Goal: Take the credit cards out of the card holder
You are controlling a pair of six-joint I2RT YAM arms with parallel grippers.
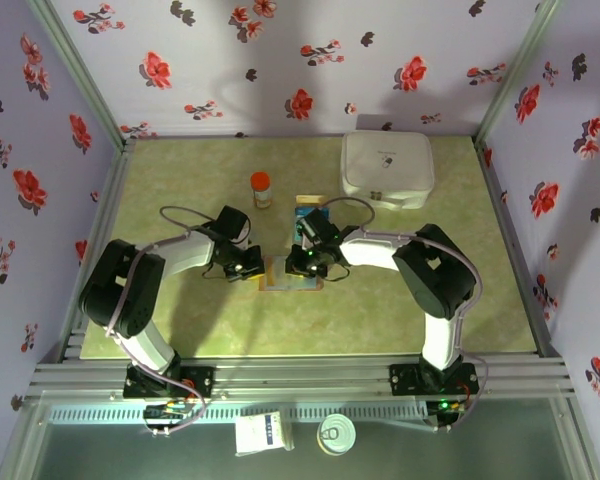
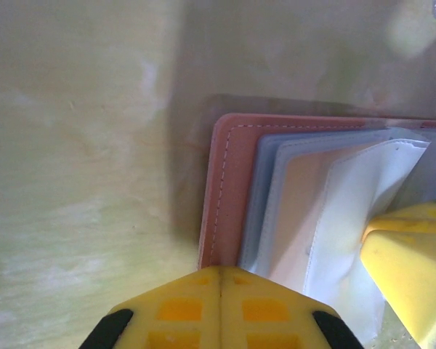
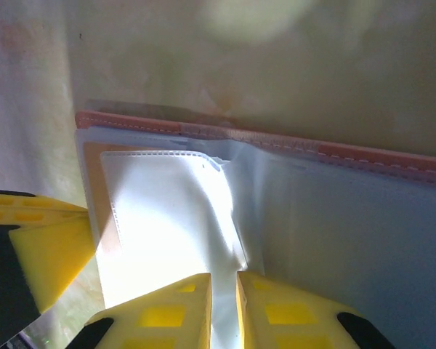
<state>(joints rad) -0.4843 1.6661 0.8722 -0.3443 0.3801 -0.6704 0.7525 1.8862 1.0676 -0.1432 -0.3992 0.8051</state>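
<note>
On the near ledge, a white box [image 1: 260, 432] and a round can [image 1: 335, 433] are lying. At mid-table the card holder [image 2: 229, 189] is lying open, with 1 orange credit card [image 2: 298, 211] sitting in a pocket. The left gripper [image 2: 221, 280] is sitting over the holder's edge, its fingers fully together. The right gripper [image 3: 223, 287] is closing over the pale pocket flap [image 3: 167, 211], its jaws nearly closed. Beyond them, a teal credit card [image 1: 306, 213], an orange-capped bottle [image 1: 262, 188] and a white case [image 1: 385, 170] are resting.
</note>
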